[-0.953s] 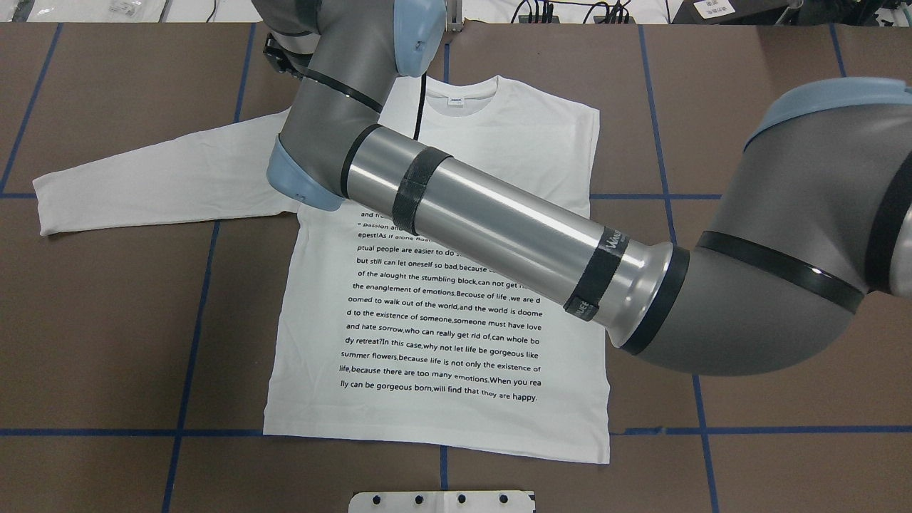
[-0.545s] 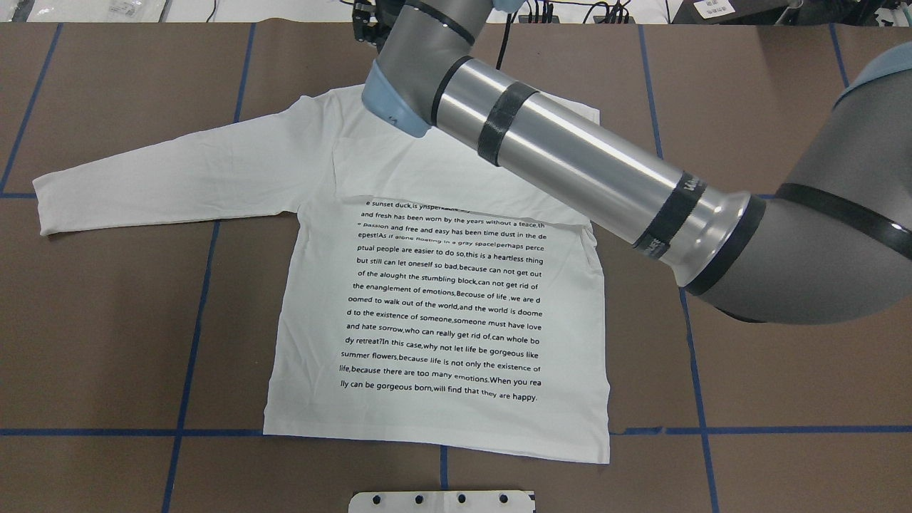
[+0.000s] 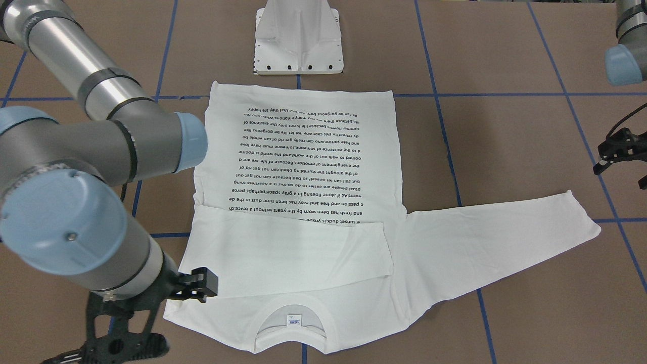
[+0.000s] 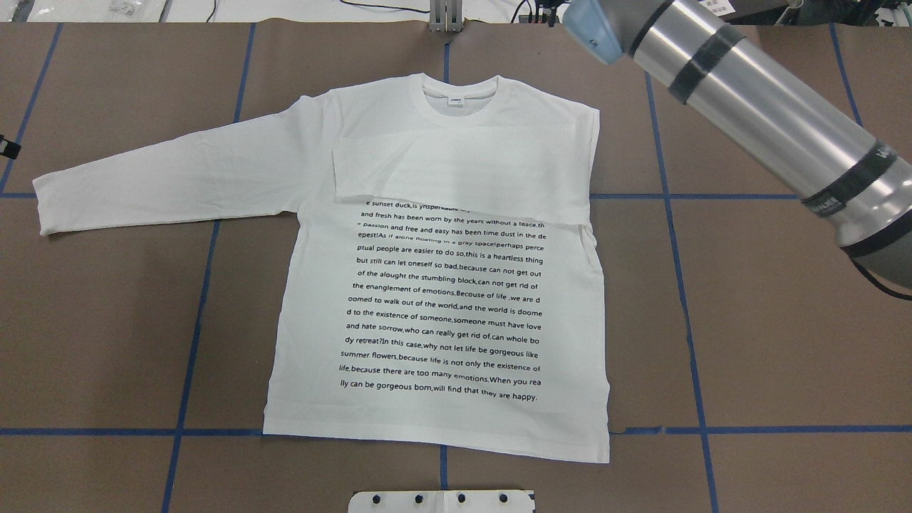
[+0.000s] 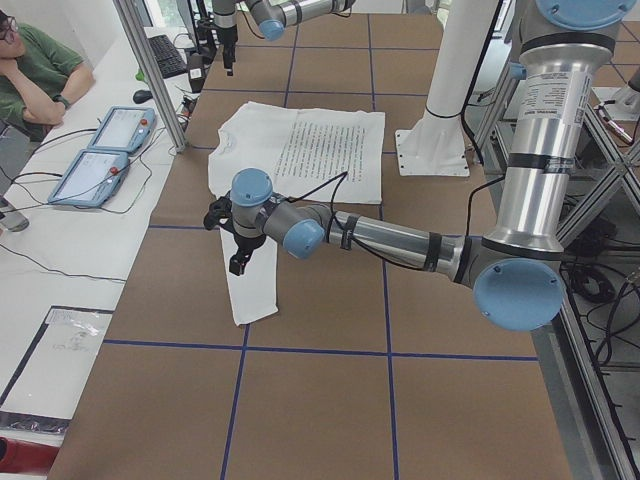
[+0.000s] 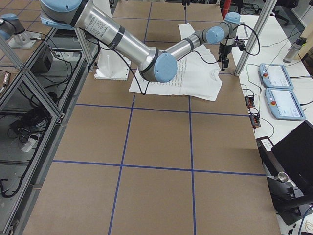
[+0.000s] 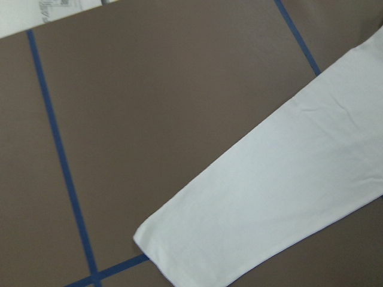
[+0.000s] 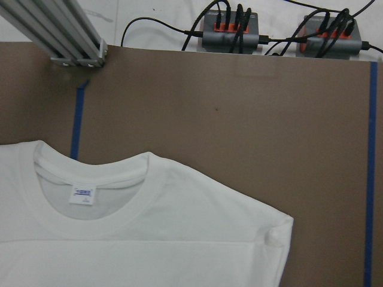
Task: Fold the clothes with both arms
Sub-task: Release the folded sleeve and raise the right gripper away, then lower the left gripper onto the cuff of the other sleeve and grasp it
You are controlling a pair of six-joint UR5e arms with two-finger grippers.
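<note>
Sleeve [image 4: 456, 171] across T-shirt [image 4: 442, 420] on table [image 4: 769, 356]

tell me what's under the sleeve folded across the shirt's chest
The folded sleeve lies on the front of the T-shirt, below the collar. The top line of printed text peeks out half-cut at the sleeve's lower edge; any lines further under it are covered.

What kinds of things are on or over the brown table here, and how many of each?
White long-sleeved cotton T-shirt with black printed text: 1
Silver-tube, grey-jointed robot arms: 2 (left arm, right arm)
White metal pedestal base: 1
Total: 4
</note>
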